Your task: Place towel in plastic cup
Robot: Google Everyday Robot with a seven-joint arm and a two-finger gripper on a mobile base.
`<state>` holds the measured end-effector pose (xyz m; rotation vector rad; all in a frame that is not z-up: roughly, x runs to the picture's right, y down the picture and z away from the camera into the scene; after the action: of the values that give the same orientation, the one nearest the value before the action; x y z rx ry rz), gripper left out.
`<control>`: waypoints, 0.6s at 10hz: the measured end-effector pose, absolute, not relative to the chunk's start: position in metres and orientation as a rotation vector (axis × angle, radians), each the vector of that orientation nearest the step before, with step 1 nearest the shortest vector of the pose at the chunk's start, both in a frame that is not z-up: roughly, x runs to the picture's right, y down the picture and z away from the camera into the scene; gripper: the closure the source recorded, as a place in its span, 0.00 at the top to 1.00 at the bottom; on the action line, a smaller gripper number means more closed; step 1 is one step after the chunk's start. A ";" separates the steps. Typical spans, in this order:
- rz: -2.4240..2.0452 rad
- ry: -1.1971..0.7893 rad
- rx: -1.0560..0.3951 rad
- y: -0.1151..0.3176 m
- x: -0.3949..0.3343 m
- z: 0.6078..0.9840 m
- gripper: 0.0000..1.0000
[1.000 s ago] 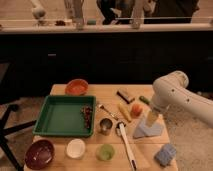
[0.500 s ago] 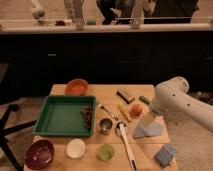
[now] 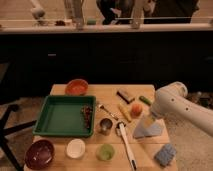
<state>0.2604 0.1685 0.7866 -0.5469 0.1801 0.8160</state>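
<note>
Gripper [image 3: 150,120] at 3 o'clock of the table [image 3: 107,93], above the towel [image 3: 146,131], open or closed cannot be told, towel resting on the table, cup [image 3: 105,151] at its 8 o'clock, apart, sponge [image 3: 165,154] at its 5 o'clock

- The table [image 3: 107,93] is lit warmly from above; the cabinets [image 3: 100,55] behind are left dark.
- The gripper [image 3: 149,119], above the towel [image 3: 147,131], is shaded by the white arm [image 3: 176,102].
- The arm is rendered brightest.
</note>
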 end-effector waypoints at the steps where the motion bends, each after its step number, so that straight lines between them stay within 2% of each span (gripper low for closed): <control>1: 0.829 0.183 -0.549 0.171 0.262 0.790 0.80; 6: 0.856 0.211 -0.572 0.190 0.265 0.813 0.80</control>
<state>0.2647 0.1898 0.8129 -0.5722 0.2114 0.8562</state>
